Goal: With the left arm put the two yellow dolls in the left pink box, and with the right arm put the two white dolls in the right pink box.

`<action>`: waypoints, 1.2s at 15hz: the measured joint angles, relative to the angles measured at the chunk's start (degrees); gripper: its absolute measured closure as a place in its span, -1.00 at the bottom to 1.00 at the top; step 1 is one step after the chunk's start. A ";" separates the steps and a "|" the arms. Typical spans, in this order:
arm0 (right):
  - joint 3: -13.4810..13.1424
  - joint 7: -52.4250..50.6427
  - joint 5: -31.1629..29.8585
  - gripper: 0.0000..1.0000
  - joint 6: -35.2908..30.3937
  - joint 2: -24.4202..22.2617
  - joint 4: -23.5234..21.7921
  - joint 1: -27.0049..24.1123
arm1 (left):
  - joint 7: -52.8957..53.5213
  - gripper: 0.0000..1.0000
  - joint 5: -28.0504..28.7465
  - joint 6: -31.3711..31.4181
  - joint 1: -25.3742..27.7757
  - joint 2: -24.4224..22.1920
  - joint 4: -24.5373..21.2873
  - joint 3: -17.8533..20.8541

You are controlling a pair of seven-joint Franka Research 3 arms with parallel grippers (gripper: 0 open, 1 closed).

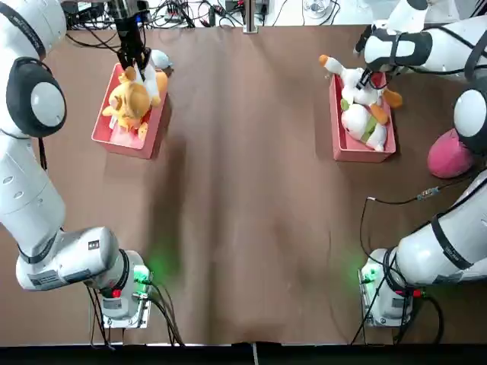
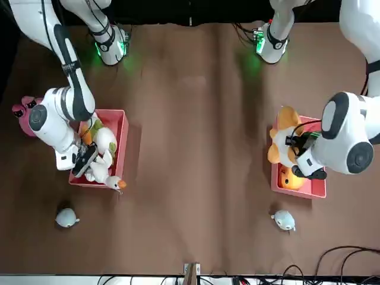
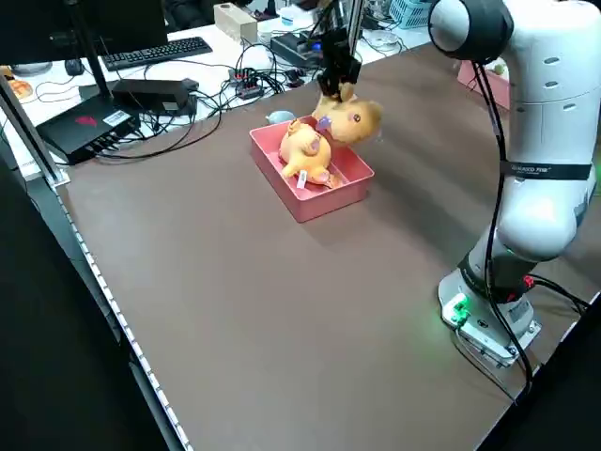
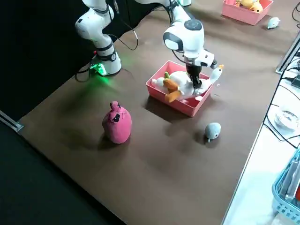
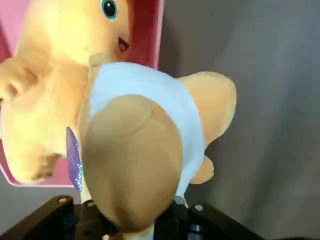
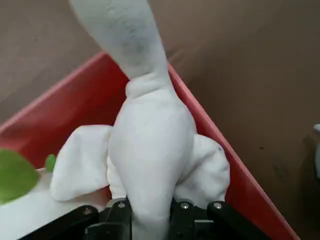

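- Brown table, with both boxes standing on it, well apart.
- Left box, pink, at the robot's left.
- Right box, pink too, at the robot's right.
- Left gripper, over the left box, its fingers closed around a doll.
- Right gripper, down at the right box, its fingers pinching a doll.
- Held yellow doll, gripped above the left box and reaching out past the rim.
- Other yellow doll, lying inside the left box.
- Held white doll, partly within the right box, its orange-beaked head out over the rim.
- Other white doll, green-collared, lying inside the right box.
- Pink toy, on the table outside the right box.
- Two pale blue toys, one near the right box, one near the left.
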 joint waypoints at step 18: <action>-0.47 14.03 0.04 -1.00 -23.62 -11.77 11.09 -1.83 | 3.58 0.18 1.75 3.97 4.99 6.54 -3.26 -0.19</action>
